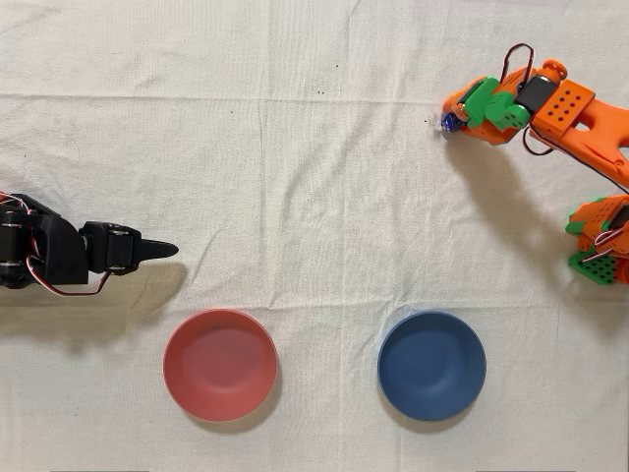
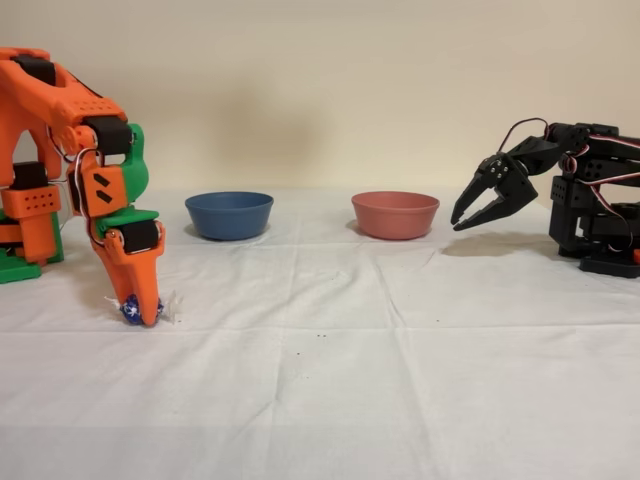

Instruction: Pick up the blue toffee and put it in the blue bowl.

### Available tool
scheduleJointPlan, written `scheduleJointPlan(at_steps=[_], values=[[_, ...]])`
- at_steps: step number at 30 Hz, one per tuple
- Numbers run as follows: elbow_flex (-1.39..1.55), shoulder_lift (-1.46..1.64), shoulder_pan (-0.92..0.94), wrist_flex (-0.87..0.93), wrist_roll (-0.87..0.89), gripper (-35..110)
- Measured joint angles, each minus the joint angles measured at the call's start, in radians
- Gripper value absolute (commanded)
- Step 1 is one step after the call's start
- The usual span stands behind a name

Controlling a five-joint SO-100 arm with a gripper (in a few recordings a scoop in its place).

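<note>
The blue toffee (image 2: 129, 311) lies on the white cloth at the left of the fixed view, its clear wrapper ends sticking out on both sides. My orange gripper (image 2: 143, 309) points straight down onto it, and the jaws are closing around the candy, which shows just behind the front orange finger. From overhead, the toffee (image 1: 449, 122) sits at the tip of the gripper (image 1: 455, 117) in the upper right. The blue bowl (image 1: 431, 365) stands near the bottom edge, well below the gripper; in the fixed view the blue bowl (image 2: 229, 215) is behind and to the right of the arm.
A pinkish-red bowl (image 1: 219, 364) stands left of the blue one in the overhead view. The black arm (image 1: 69, 254) is idle at the left edge. The orange arm's base (image 1: 601, 241) occupies the right edge.
</note>
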Motion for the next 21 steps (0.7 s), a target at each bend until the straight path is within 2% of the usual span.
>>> scheduleJointPlan(at_steps=[5, 21], values=[[0.0, 0.0, 0.003, -0.012, -0.017, 11], [0.002, 0.008, 0.038, -0.014, -0.092, 12]])
